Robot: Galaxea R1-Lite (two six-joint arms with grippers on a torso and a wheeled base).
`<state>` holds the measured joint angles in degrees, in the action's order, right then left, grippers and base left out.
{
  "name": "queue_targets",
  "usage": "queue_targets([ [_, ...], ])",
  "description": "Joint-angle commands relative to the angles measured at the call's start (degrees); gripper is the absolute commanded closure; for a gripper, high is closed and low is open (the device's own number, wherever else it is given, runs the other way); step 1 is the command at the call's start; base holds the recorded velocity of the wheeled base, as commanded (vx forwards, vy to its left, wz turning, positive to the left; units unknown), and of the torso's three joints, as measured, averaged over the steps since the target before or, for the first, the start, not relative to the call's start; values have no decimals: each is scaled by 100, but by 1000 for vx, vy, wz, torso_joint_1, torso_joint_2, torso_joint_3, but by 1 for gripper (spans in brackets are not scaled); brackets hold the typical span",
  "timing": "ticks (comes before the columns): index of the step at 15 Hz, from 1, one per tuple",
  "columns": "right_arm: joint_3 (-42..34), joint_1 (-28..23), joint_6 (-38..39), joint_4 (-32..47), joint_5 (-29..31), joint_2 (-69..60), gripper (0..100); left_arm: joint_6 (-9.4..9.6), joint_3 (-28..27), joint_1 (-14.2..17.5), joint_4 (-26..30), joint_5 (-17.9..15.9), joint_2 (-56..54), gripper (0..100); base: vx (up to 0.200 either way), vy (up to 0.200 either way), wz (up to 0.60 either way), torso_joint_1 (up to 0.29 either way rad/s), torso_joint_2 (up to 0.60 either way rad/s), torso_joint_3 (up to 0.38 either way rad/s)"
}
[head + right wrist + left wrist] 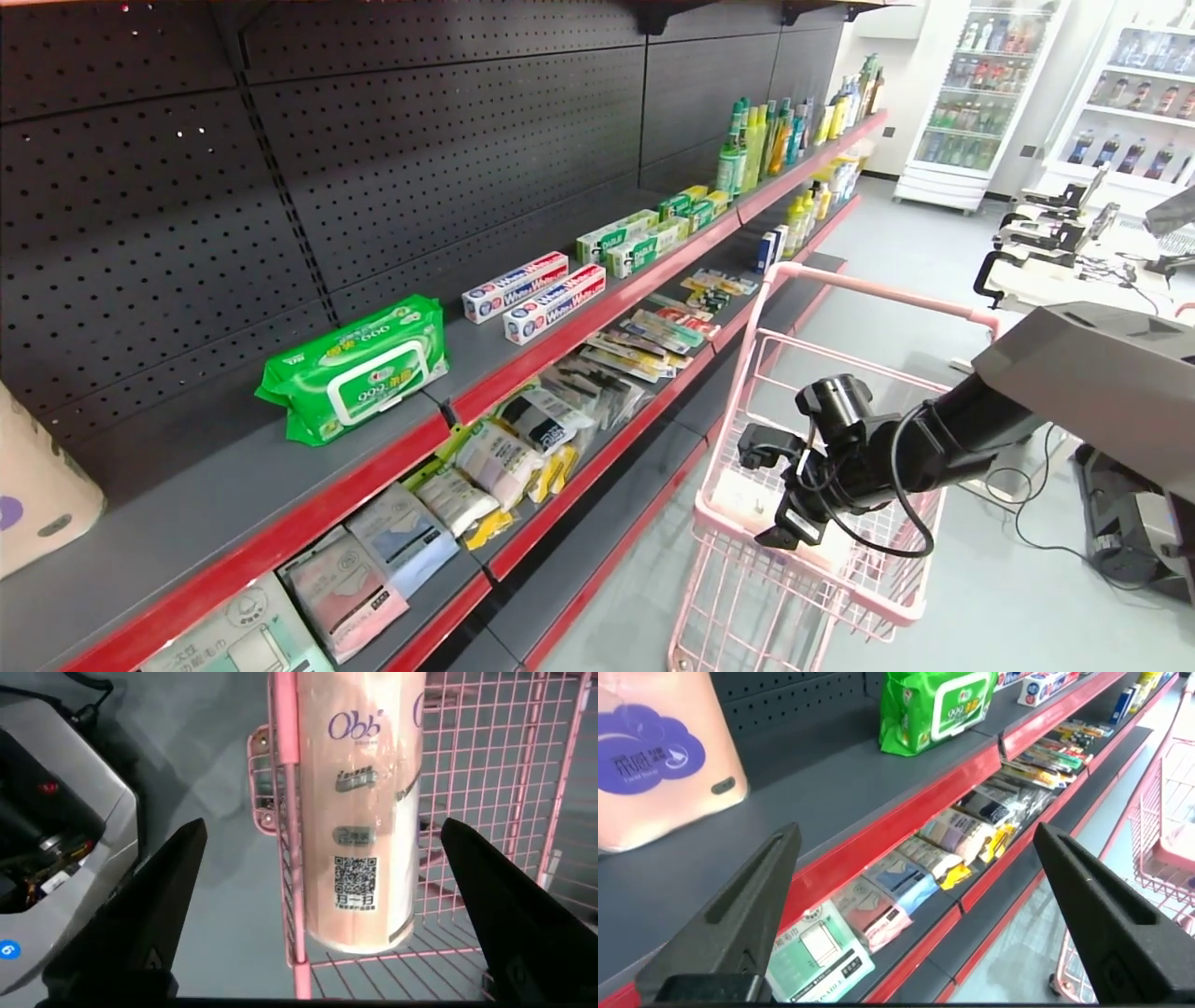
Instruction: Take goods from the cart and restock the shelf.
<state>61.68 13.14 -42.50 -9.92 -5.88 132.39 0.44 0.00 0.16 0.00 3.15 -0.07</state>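
A peach tissue pack [360, 812], printed with purple lettering and a square code, is being kept in the pink cart [285, 859], against its wire wall. The right gripper [320, 826] is being held wide apart above it, empty. One end of the pack is being cut off at the frame edge. The left gripper [915, 831] is being held apart by the shelf [831, 784].

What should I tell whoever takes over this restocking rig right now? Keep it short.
Left hand: open, empty, at the shelf beside the shelf tissue pack.
Right hand: open, empty, over the cart, directly above the cart tissue pack.
Done: one tissue pack is on the shelf; green wipes sit further along.
Left: grasp the cart tissue pack and carry it to the shelf.
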Motion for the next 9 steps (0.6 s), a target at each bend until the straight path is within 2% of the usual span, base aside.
queue_targets([
  [1, 204, -57, -57, 8, -1, 129, 0, 0, 0, 2, 0, 2, 7, 0, 0, 0, 0, -149, 315, 173],
  [7, 652, -119, -92, 61, -1, 287, 0, 0, 0, 2, -9, 2, 7, 0, 0, 0, 0, -153, 334, 177],
  [9, 810, -172, -92, 87, -1, 331, 0, 0, 0, 2, 0, 2, 7, 0, 0, 0, 0, -39, 83, 44],
])
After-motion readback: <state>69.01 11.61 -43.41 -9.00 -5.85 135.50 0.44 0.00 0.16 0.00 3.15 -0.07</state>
